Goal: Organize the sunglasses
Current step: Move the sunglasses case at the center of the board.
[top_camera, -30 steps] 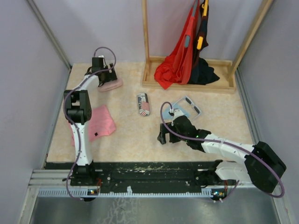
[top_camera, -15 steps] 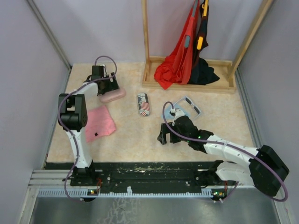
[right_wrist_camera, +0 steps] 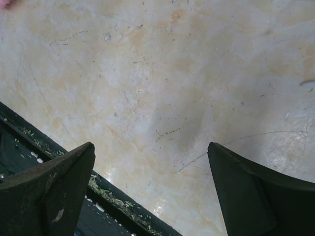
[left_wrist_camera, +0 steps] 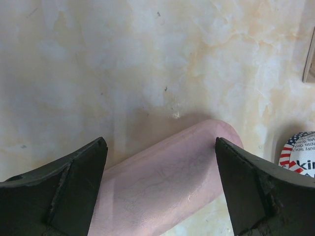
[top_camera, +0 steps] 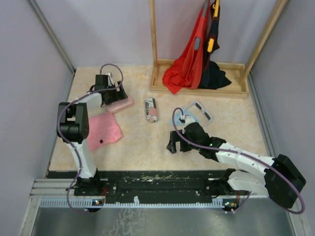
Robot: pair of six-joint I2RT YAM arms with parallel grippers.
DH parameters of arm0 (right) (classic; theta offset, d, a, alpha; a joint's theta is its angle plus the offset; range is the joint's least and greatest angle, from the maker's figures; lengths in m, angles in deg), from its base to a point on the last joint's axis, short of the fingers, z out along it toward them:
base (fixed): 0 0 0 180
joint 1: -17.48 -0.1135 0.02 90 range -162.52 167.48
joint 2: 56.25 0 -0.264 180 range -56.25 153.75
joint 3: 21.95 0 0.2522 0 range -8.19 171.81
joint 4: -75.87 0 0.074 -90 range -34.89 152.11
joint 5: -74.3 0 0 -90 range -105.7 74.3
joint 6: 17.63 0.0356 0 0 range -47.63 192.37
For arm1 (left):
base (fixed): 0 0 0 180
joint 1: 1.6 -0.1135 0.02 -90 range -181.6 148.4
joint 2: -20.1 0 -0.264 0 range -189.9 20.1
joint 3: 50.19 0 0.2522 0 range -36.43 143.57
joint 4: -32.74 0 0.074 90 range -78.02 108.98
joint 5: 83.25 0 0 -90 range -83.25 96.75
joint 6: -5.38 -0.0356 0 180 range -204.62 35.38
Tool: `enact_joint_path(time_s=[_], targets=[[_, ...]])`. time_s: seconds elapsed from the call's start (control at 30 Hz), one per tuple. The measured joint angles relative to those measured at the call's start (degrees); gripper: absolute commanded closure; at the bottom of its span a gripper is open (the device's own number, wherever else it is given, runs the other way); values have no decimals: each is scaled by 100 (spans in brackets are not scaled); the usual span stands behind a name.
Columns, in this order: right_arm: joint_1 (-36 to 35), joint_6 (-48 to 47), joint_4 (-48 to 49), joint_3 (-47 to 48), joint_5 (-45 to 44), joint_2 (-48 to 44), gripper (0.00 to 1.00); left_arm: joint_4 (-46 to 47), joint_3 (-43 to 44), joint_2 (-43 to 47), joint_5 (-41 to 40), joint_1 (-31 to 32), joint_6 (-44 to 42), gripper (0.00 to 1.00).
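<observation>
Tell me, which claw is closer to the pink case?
Left. The left gripper hangs open over the pink case, a finger on either side; the right gripper sits far off, over bare table near the front edge.

Bright, even, diffuse light — a soft shadow edges the oblong pink glasses case (left_wrist_camera: pixel 162 182) on the marbled beige tabletop (left_wrist_camera: pixel 147 59); all views sharp, faint sheen.

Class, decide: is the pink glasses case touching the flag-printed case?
Apart. The top external view shows bare table between the pink case and the flag-printed case; the left wrist view agrees.
</observation>
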Motion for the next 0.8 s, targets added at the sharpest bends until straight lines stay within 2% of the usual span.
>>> enact_joint_path(time_s=[0.13, 0.5, 0.8], targets=[[0, 2, -70, 0, 17, 0, 3, 131, -221, 146, 83, 0, -2, 0], [-4, 0, -142, 0, 70, 0, 3, 599, -1045, 627, 361, 2, 0, 0], [-22, 0, -219, 2, 92, 4, 3, 581, -1373, 868, 94, 219, -42, 0]])
